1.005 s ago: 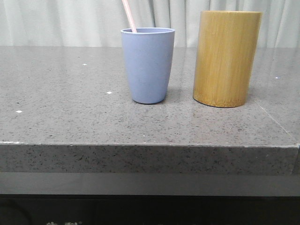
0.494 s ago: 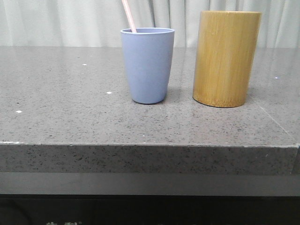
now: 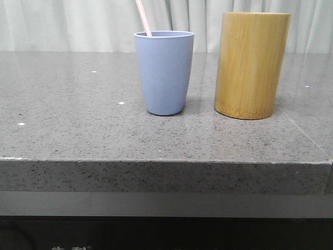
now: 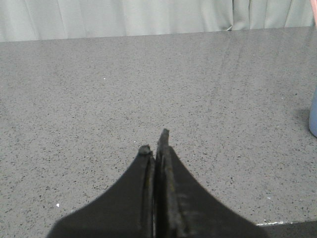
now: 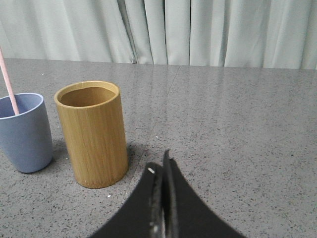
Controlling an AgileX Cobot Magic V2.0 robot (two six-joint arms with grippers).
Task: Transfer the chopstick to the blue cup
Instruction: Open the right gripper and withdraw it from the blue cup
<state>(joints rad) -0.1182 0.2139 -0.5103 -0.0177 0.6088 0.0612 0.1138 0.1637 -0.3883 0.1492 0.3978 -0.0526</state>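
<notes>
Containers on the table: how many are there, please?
2. The blue cup stands near the middle of the table, with the chopstick leaning inside it. The bamboo holder stands close to its right, apart from it.

On the desk (image 3: 78, 114) in front of me stand two containers side by side: the blue cup (image 3: 164, 73) on the left, the bamboo cylinder (image 3: 252, 65) just to its right, near each other but apart. The chopstick (image 3: 143, 18) stands in the cup, leaning left against its rim. A curtain (image 3: 67, 23) hangs behind the desk. My left hand (image 4: 156, 141) hovers over bare desk left of the cup; my right hand (image 5: 161, 166) is right of the cylinder.
</notes>
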